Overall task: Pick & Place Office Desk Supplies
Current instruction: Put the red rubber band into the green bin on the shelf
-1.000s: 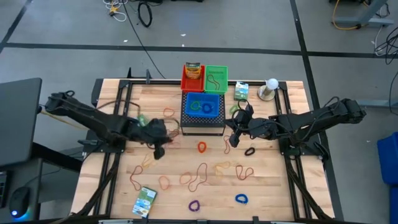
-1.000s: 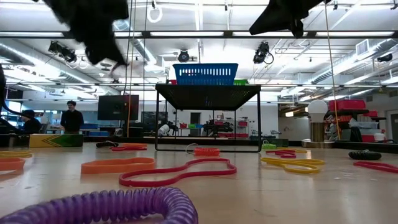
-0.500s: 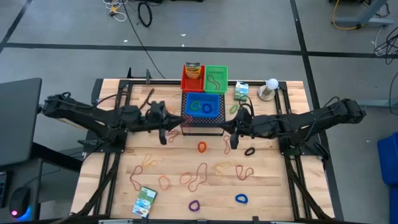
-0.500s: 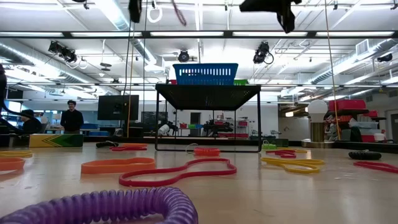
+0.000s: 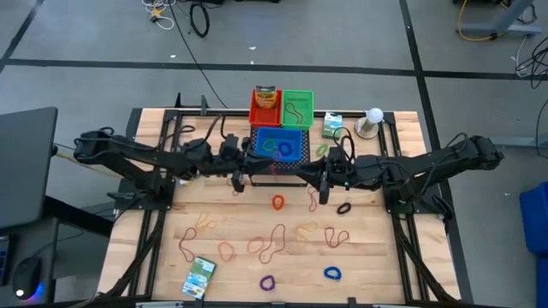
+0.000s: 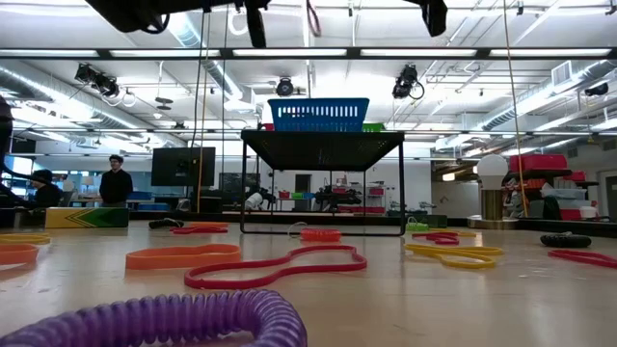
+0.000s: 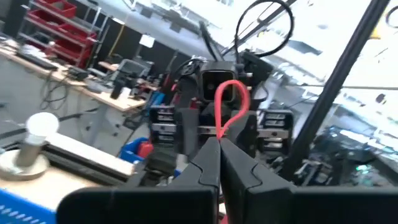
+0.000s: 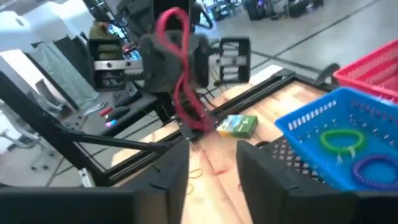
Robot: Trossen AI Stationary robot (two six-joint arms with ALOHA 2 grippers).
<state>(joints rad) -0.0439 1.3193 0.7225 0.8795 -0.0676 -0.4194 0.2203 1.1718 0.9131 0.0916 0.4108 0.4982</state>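
Note:
My left gripper (image 7: 219, 142) is shut on a thin red rubber band (image 7: 231, 104) and hovers in front of the black perforated box (image 5: 278, 175). My right gripper (image 8: 208, 155) stands open and faces it from the box's right side (image 5: 318, 175). The band (image 8: 180, 74) shows just beyond its fingers, which touch nothing. More rubber bands lie flat on the table, among them an orange one (image 5: 278, 203) and a red one (image 5: 271, 244). There are also purple (image 5: 267, 282), blue (image 5: 332, 274) and black (image 5: 344, 207) loops and a green-white box (image 5: 199, 275). My left gripper pinches the red band near its middle between its two fingertips, where the loop's two strands run together. The fingers lie about level and point toward the table's right. One part of the loop stands up past the fingertips and the other hangs down below them, slack and lifted clear of the table.
A blue basket (image 5: 280, 145) holding green and purple loops sits on the black box. Red (image 5: 265, 107) and green (image 5: 297, 107) baskets stand behind it. A white ball on a stand (image 5: 372, 121) and another green-white box (image 5: 332, 126) are at the far right.
My left gripper has risen from the table and moved toward the far right, up to the black box. It has tipped from pointing down to about level, and it has carried the red band clear of the table. My right gripper has risen a little.

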